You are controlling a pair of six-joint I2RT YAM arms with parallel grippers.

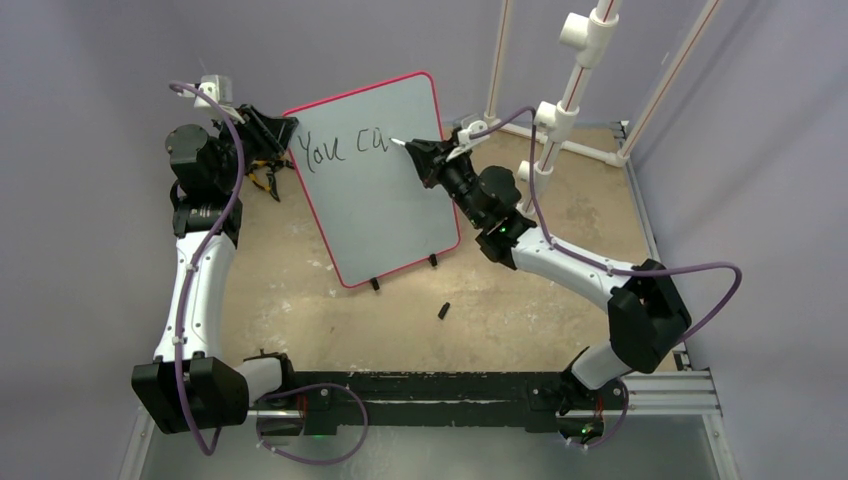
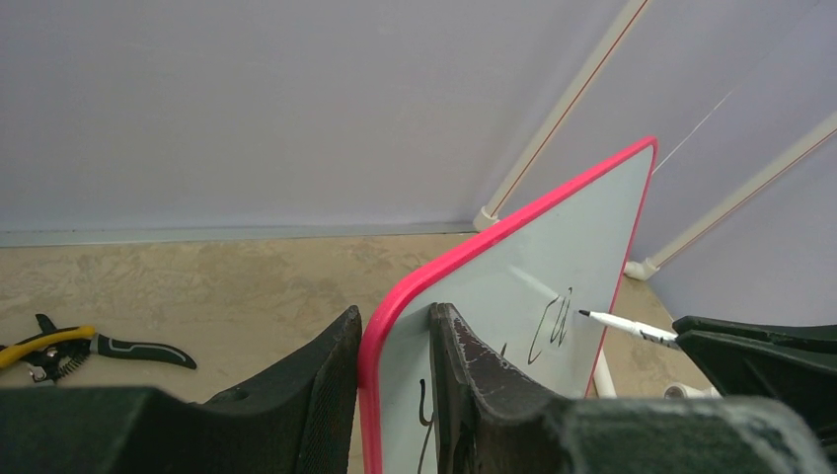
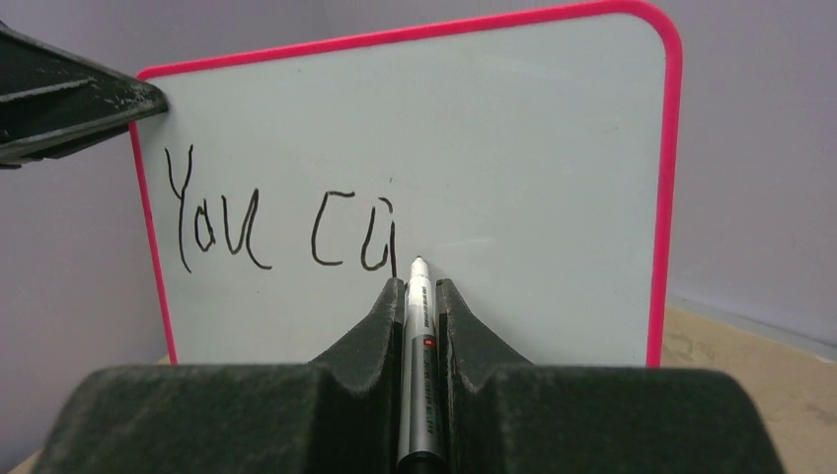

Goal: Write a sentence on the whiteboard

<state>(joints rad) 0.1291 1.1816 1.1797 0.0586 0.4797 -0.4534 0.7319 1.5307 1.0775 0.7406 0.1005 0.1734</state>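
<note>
Right gripper [image 3: 419, 288] clamps silver marker [image 3: 418, 341], tip at pink-rimmed whiteboard [image 3: 513, 148]; left gripper [image 2: 395, 326] pinches its rim — small black piece [image 1: 443, 310] shows in top view only.

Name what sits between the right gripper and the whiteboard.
A marker: the right gripper clamps it, and its tip reaches the whiteboard just past the lettering. The right wrist view shows it.

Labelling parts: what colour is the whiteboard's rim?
The rim is pink-red, clearest in the right wrist view.
</note>
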